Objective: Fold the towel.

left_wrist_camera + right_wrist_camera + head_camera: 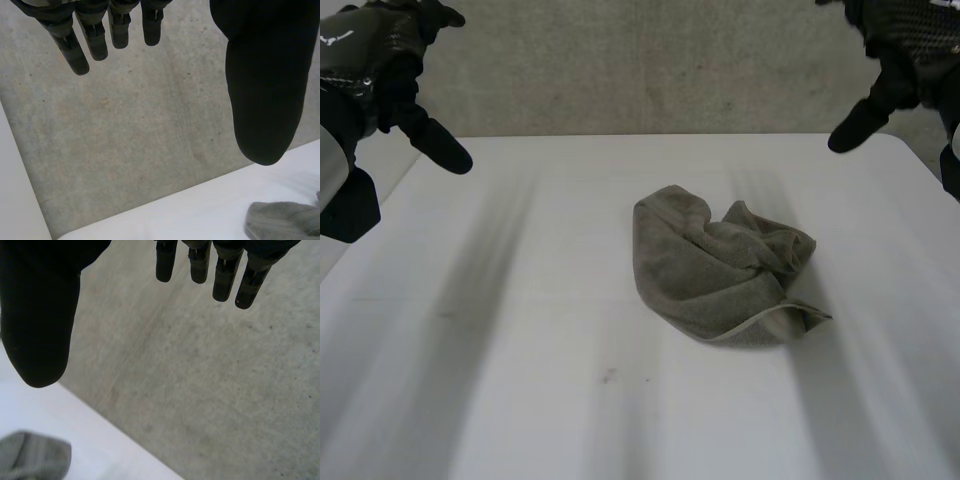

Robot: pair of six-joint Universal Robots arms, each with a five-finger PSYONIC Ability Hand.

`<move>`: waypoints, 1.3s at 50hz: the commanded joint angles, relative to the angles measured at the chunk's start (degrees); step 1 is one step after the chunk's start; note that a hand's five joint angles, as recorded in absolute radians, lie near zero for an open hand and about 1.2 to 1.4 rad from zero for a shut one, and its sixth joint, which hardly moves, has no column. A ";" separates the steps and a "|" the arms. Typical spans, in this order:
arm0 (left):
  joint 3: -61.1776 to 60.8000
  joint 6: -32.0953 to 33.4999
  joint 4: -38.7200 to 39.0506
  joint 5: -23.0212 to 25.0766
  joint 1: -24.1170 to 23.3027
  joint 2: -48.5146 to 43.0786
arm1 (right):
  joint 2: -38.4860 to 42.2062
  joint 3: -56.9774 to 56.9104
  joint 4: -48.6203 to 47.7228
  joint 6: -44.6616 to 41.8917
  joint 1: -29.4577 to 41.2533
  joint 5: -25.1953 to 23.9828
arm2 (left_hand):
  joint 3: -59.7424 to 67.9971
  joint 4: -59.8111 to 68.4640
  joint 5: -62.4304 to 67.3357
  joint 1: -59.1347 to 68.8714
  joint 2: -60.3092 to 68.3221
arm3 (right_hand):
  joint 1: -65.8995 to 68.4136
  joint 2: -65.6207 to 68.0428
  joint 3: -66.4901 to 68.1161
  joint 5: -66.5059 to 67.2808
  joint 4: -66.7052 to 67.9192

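A grey-green towel (720, 268) lies crumpled in a heap on the white table (520, 350), a little right of the middle. My left hand (390, 70) hangs high at the far left, well away from the towel, with straight fingers (80, 45) and its thumb (265, 90) spread wide, holding nothing. My right hand (895, 60) hovers high at the far right, likewise apart from the cloth, its fingers (220, 275) and thumb (40, 335) extended and empty. A corner of the towel (285, 220) shows below the left thumb, and another bit of the towel (32, 457) below the right thumb.
The table's far edge (650, 135) meets a grey concrete floor (650, 70) behind it. Bare white tabletop surrounds the towel on every side, widest to the left and the front.
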 commanded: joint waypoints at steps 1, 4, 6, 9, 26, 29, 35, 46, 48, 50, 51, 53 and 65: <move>-2.81 -0.02 2.14 4.48 0.13 -2.20 | 1.37 4.00 7.83 -14.76 0.31 0.24 | 1.02 0.88 -1.06 1.16 1.15 | -0.34 0.26 0.46 -2.88 -0.03; -4.22 -0.02 4.24 6.15 -0.31 -4.92 | 3.65 7.07 10.04 -18.13 1.27 0.32 | 1.35 1.22 -0.72 1.50 1.48 | 0.87 1.47 1.68 -1.67 1.18; -4.66 0.07 5.04 6.77 -0.75 -6.16 | 4.81 8.93 10.14 -18.14 1.98 0.32 | 1.52 1.39 -0.55 1.66 1.65 | 5.46 6.06 6.27 2.92 5.77; -5.19 -0.02 6.10 7.65 -0.84 -8.53 | 7.00 13.66 9.27 -18.14 2.68 0.32 | 2.19 2.06 0.12 2.34 2.32 | 10.66 11.26 11.46 8.11 10.97; -4.67 -0.11 8.03 7.83 -2.42 -17.07 | 20.96 29.41 -22.36 -18.31 2.77 -0.46 | 2.20 2.06 0.12 2.34 2.33 | 33.87 34.47 34.68 31.33 34.18; -5.02 -0.11 9.09 7.83 -2.51 -17.51 | 23.61 29.50 -25.27 -18.31 2.77 -0.90 | 2.20 2.06 0.12 2.34 2.33 | 41.41 42.01 42.22 38.87 41.72; -5.54 -0.11 9.97 7.83 -2.60 -18.38 | 25.81 29.24 -28.62 -18.31 2.68 -2.14 | 1.86 1.72 -0.21 2.00 1.99 | 68.20 68.80 69.01 65.66 68.51; -5.55 -0.55 10.05 7.83 -3.74 -20.67 | 21.42 27.92 -31.70 -17.52 2.68 -2.05 | 2.02 1.89 -0.05 2.17 2.15 | 69.66 70.26 70.46 67.12 69.97; -5.63 -0.64 10.05 8.01 -4.01 -21.20 | 16.52 25.65 -30.39 -15.69 3.12 -1.96 | 2.20 2.06 0.12 2.34 2.33 | 69.66 70.26 70.46 67.12 69.97; -5.63 -0.81 9.97 8.71 -4.44 -22.07 | 13.54 23.46 -28.90 -13.85 3.38 -1.79 | 2.53 2.40 0.46 2.68 2.66 | 69.66 70.26 70.46 67.12 69.97; -5.63 -0.81 9.97 8.71 -4.45 -22.08 | 13.51 23.43 -28.89 -13.83 3.39 -1.78 | 2.53 2.40 0.46 2.68 2.66 | 69.66 70.26 70.46 67.12 69.97; -5.63 -1.16 9.97 9.41 -4.53 -22.43 | 8.96 18.19 -23.47 -9.28 3.30 -1.87 | 2.53 2.40 0.46 2.68 2.66 | 69.66 70.26 70.46 67.12 69.97; -5.55 -15.12 12.33 13.45 -4.97 -24.71 | 1.73 2.96 -6.91 -2.49 3.74 -2.58 | 2.87 2.73 0.79 3.01 3.00 | 69.66 70.26 70.46 67.12 69.97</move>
